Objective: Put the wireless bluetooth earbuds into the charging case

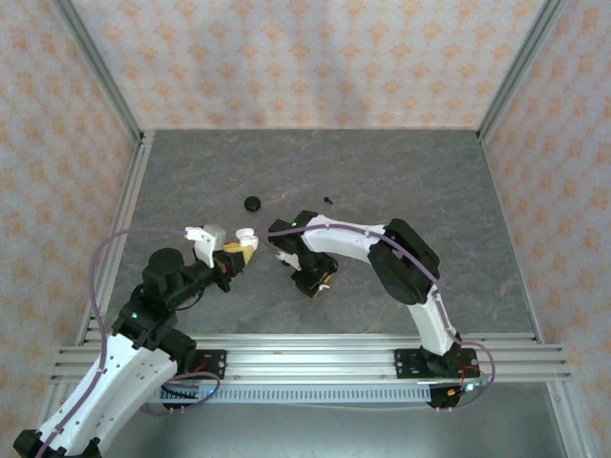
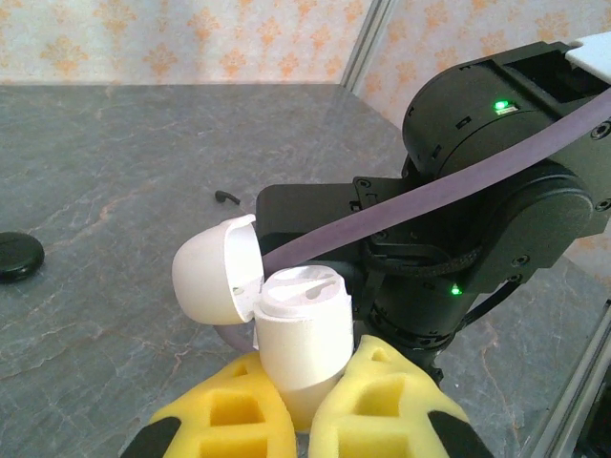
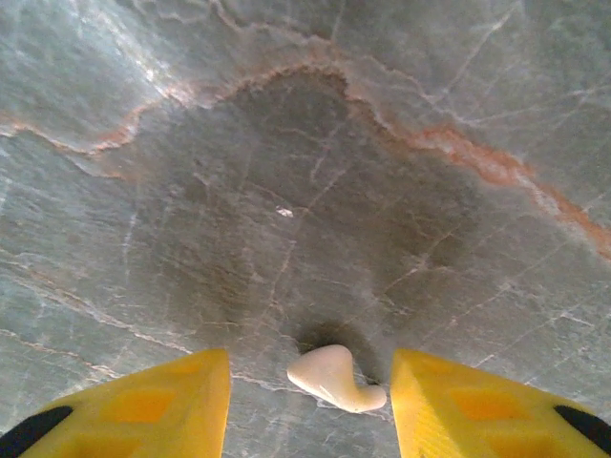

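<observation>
The left end effector (image 2: 315,370) is clamped on a small white plastic charging case (image 2: 301,334), its yellow foam fingers (image 2: 239,410) pressing the lower body from both sides; the case stands roughly upright in that grip, lifted off the grey stone-patterned bench (image 1: 430,172), with its rounded hinged lid (image 2: 215,272) swung open to the left and the recessed top of the body facing up; whether anything already sits inside the recess cannot be told; just to the right of the case, seen from above, the right end effector (image 3: 307,384) points straight down at the bench, its jaws standing moderately apart and gripping nothing; a tiny white short-stemmed plastic earbud (image 3: 332,375) lies flat on the bench between those jaws, with a gap on either side so that neither yellow finger touches it, its stem turned toward the right-hand finger; beyond the case, farther from the arm bases, a tiny black earbud (image 2: 226,197) rests on the bench on its own, well apart from the case; to the left of that black earbud and likewise beyond the case lies a flat round black disc (image 2: 17,256), also clear of both end effectors; the black body of the right arm (image 2: 477,191) rises close behind the case in the left wrist view.
</observation>
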